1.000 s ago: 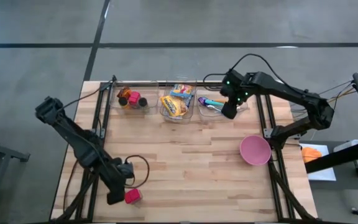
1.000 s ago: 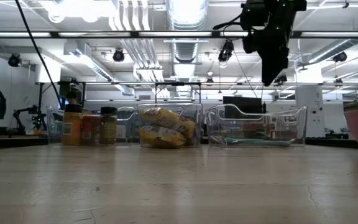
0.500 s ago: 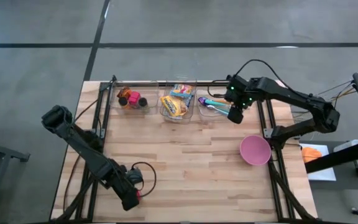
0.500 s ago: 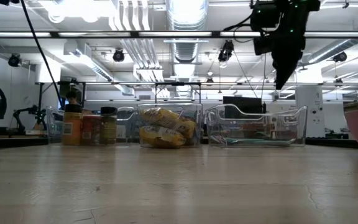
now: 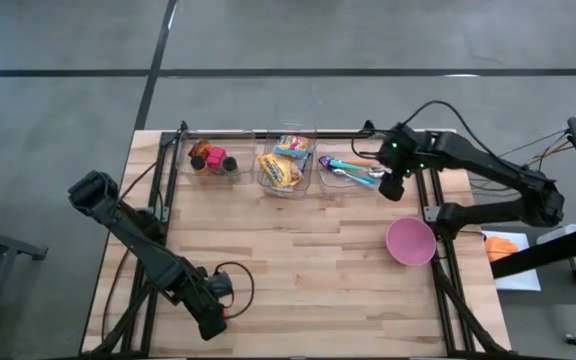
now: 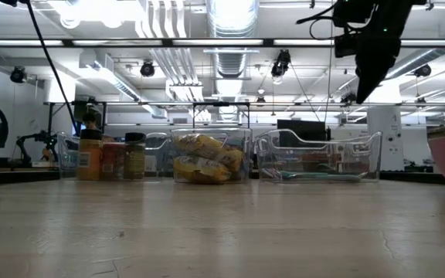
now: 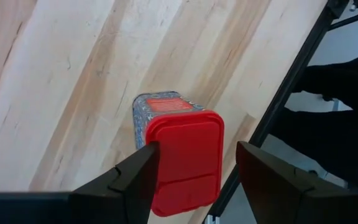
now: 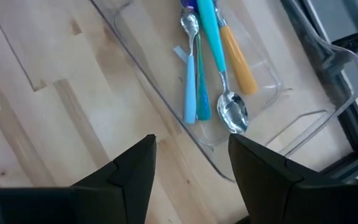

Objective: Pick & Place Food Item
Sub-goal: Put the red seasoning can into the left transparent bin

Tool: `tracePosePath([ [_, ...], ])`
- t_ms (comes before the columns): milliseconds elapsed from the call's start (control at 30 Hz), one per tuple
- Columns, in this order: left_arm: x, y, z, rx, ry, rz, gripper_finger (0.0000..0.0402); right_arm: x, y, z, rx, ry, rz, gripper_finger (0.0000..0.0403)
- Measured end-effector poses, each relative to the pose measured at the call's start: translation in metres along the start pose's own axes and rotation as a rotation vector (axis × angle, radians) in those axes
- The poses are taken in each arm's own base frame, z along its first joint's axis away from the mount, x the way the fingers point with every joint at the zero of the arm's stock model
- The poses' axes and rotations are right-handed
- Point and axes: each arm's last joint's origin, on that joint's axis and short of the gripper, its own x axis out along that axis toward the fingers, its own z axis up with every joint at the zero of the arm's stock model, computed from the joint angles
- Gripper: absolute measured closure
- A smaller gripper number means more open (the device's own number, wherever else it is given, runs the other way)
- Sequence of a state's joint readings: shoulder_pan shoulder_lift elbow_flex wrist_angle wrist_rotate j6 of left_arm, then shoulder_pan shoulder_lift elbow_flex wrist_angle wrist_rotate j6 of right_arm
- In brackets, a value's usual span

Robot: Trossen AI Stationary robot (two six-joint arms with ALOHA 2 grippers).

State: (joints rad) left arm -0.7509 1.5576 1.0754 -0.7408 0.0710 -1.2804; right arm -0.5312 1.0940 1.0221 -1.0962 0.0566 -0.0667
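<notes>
Wooden surface (image 5: 298, 250), my log: left end effector (image 7: 191, 163) straddles red-lidded tin (image 7: 182, 152) at near edge, unlifted; right end effector (image 5: 392, 187) empty, parted; placing remains.

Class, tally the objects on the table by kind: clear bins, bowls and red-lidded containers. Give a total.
Clear bins: 3
Pink bowl: 1
Red-lidded container: 1
Total: 5
</notes>
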Motion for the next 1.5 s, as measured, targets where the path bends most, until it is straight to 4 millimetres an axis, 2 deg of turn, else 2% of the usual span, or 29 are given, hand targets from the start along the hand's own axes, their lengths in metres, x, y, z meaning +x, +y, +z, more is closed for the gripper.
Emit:
tracePosePath([
  [233, 0.006, 0.0, 0.0, 0.023, 0.01, 0.03, 0.0178, -0.001, 0.001, -0.008, 0.031, -0.008, 0.0, 0.0202],
  [1067, 0.008, 0.007, 0.002, 0.067, -0.03, 0.114, 0.0178, 0.001, 0.002, -0.007, 0.064, -0.004, 0.025, 0.0202],
  [1267, 0.008, 0.008, 0.002, 0.066, -0.034, 0.119, 0.0178, -0.01, 0.021, -0.005, -0.027, -0.105, 0.245, 0.0203],
  [1500, 0.005, 0.016, 0.003, -0.03, -0.028, 0.198, 0.0178, -0.023, 0.048, -0.007, -0.101, -0.188, 0.332, 0.0203],
])
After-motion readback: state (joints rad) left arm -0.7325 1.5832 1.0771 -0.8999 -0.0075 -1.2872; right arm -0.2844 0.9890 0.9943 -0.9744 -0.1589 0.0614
